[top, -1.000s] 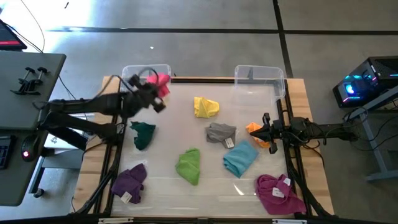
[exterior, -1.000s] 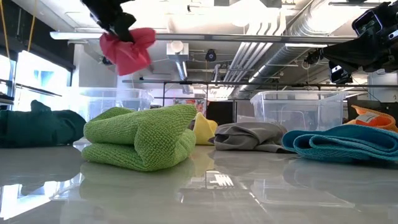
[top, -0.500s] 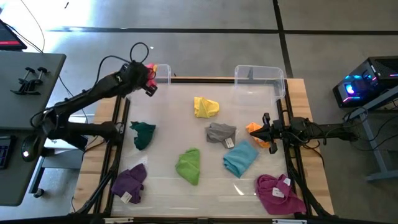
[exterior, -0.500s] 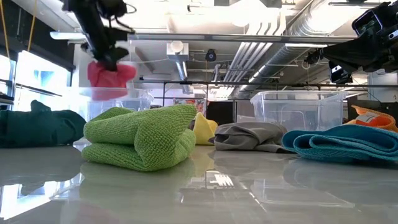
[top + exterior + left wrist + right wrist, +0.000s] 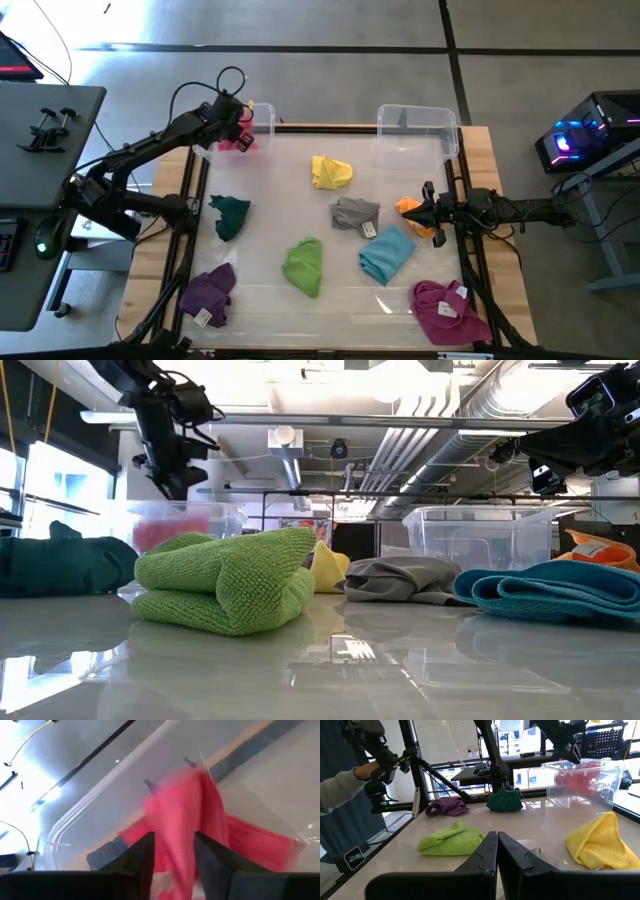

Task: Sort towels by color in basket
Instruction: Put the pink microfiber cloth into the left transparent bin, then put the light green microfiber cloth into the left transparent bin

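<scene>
The pink towel [image 5: 237,143] lies crumpled inside the clear bin [image 5: 262,112] at the table's far left corner. My left gripper [image 5: 240,127] hangs open just above it; in the left wrist view the towel [image 5: 215,827] shows between and below the spread fingers [image 5: 142,852]. Yellow [image 5: 331,171], grey [image 5: 354,213], orange [image 5: 408,207], light blue [image 5: 386,253], green [image 5: 303,266], dark teal [image 5: 230,215], purple [image 5: 209,292] and magenta [image 5: 445,310] towels lie on the table. My right gripper [image 5: 420,210] waits shut above the orange towel.
A second clear bin [image 5: 416,125] stands at the far right. Dark frame bars [image 5: 190,230] run along the table's left and right sides. Beyond the table's left side, the right wrist view shows a person's grey sleeve [image 5: 340,785].
My left gripper has carried the pink towel toward the far left corner and a little down, over the clear bin, and has let go of it. The towel has fallen clear of the fingers and now lies in the bin.
</scene>
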You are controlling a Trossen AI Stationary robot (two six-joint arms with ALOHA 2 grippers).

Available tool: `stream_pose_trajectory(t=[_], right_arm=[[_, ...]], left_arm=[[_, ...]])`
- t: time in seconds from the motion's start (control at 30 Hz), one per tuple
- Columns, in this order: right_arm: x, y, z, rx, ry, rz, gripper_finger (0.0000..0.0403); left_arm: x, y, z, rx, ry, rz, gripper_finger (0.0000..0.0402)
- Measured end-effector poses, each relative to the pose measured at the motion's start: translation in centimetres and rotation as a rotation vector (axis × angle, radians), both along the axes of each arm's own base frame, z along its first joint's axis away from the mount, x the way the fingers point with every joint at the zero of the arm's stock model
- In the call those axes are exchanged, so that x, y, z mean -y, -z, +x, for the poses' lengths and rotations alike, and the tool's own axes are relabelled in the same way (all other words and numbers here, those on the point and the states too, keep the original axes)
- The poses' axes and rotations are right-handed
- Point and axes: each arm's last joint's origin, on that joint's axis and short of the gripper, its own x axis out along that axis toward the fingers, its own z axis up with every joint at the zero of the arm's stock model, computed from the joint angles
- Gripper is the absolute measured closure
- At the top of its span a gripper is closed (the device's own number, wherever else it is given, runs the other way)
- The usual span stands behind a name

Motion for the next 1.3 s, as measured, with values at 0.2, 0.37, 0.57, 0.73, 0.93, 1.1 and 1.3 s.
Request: stream_pose_trajectory(t=[0.2,0.37,0.57,0.73,0.93,1.1,1.3], right_arm=[[0.0,0.0,0.0,0.000,0.000,0.000,0.0401],[0.0,0.0,0.0,0.000,0.000,0.000,0.0401],[0.0,0.0,0.0,0.000,0.000,0.000,0.0401],[0.0,0.0,0.0,0.000,0.000,0.000,0.0401],[0.0,0.0,0.0,0.000,0.000,0.000,0.0401],[0.0,0.0,0.0,0.000,0.000,0.000,0.0401],[0.0,0.0,0.0,0.000,0.000,0.000,0.0401]], left_arm=[[0.1,-0.2,-0.1,0.015,-0.015,0.010,0.0227],[0.1,-0.2,-0.1,0.014,-0.016,0.010,0.0210],[0.6,-0.7,0.1,0.010,0.027,0.034,0.0212],[3.1,-2.6,1.3,0.044,0.170,0.133,0.0227],[8.1,-4.8,3.1,0.136,0.462,0.209,0.0246],[12.1,-6.0,5.3,0.327,0.724,0.204,0.0253],[16.5,-5.9,8.3,0.472,0.974,0.194,0.0253]])
